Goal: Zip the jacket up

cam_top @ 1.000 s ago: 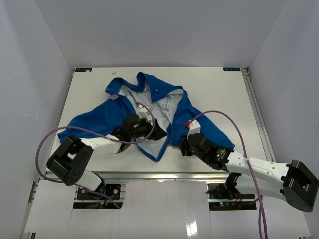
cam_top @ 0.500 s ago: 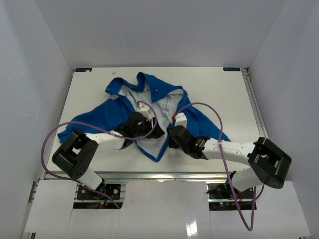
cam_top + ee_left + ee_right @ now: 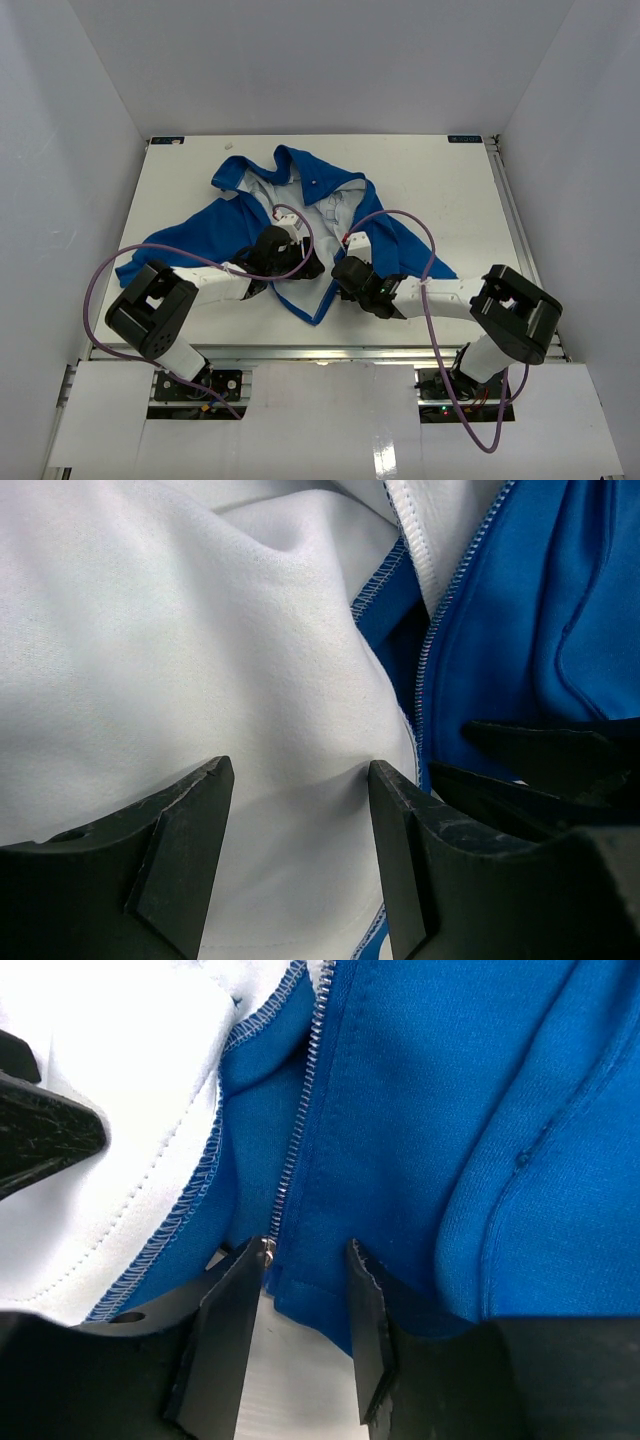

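Observation:
The bright-blue jacket [image 3: 190, 240] lies spread on the white table, its front open and the pale lining [image 3: 325, 215] showing. My left gripper [image 3: 305, 265] is at the lower left front panel. In the left wrist view it [image 3: 297, 780] stands open over the white lining [image 3: 180, 650], with the zipper strip [image 3: 440, 610] to its right. My right gripper [image 3: 338, 275] is at the bottom of the right front panel. It [image 3: 305, 1260] is open, its fingers either side of the blue hem corner. The zipper teeth [image 3: 295, 1140] end beside its left finger [image 3: 230, 1310].
The two grippers sit close together; the right gripper's black fingers [image 3: 540, 755] show in the left wrist view. Purple cables [image 3: 400, 215] arch over both arms. A metal rail [image 3: 512, 220] runs along the table's [image 3: 440, 170] right edge, and white walls close in three sides.
My right arm has swung left and forward, bringing its gripper to the jacket's lower front edge next to the left gripper. The left gripper has shifted only slightly.

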`<state>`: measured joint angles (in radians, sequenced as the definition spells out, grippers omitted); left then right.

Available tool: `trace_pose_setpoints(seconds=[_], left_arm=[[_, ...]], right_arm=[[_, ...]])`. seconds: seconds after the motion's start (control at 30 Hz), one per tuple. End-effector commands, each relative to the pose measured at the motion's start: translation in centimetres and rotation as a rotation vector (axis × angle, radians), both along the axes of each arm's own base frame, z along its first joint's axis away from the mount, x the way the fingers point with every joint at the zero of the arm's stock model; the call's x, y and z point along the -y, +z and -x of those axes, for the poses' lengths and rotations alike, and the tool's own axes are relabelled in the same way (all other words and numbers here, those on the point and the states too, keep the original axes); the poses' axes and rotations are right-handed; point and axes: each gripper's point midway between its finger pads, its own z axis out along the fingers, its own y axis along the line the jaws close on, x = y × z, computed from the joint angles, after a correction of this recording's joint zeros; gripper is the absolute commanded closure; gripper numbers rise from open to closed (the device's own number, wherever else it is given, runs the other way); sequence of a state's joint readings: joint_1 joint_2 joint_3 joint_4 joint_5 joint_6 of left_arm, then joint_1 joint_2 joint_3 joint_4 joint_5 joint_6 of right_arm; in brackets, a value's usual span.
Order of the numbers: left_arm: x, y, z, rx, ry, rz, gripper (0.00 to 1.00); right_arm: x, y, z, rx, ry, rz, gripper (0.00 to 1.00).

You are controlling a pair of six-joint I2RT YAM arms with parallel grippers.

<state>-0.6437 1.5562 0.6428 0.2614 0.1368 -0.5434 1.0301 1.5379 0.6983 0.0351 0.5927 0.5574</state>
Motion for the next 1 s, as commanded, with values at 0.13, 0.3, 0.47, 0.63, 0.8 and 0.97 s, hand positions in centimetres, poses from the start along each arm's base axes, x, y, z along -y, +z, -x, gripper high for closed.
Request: trace_pose_setpoints(seconds=[0.13,0.3,0.47,0.63,0.8,0.97], left_arm=[[0.2,1.4,-1.0,0.033,0.027,0.005,0.33],[0.2,1.4,-1.0,0.031,0.029,0.004,0.33],[0.2,1.5,-1.1,0.035,0.028,0.007,0.33],[0.1,1.4,-1.1,0.035,0.032,0.004,0.33],[0.2,1.5,-1.1,0.034,0.030,0.005,0.33],[0.0,1.5,-1.1,0.038,0.036,0.003,0.33]], right_arm=[[0.5,0.2,-0.4,0.017,-0.024,0.012,0.65],[0.6,-0.1,0.0,-0.005,-0.017,0.017,0.63],[-0.1,-0.9,0.2,-0.034,0.016,0.020,0.61],[-0.1,-2.3,0.6,-0.072,0.028,0.049,0.55],[-0.1,-3.0,0.7,-0.094,0.024,0.080,0.70],[0.3,-2.7,0.8,-0.096,0.020,0.094,0.92]])
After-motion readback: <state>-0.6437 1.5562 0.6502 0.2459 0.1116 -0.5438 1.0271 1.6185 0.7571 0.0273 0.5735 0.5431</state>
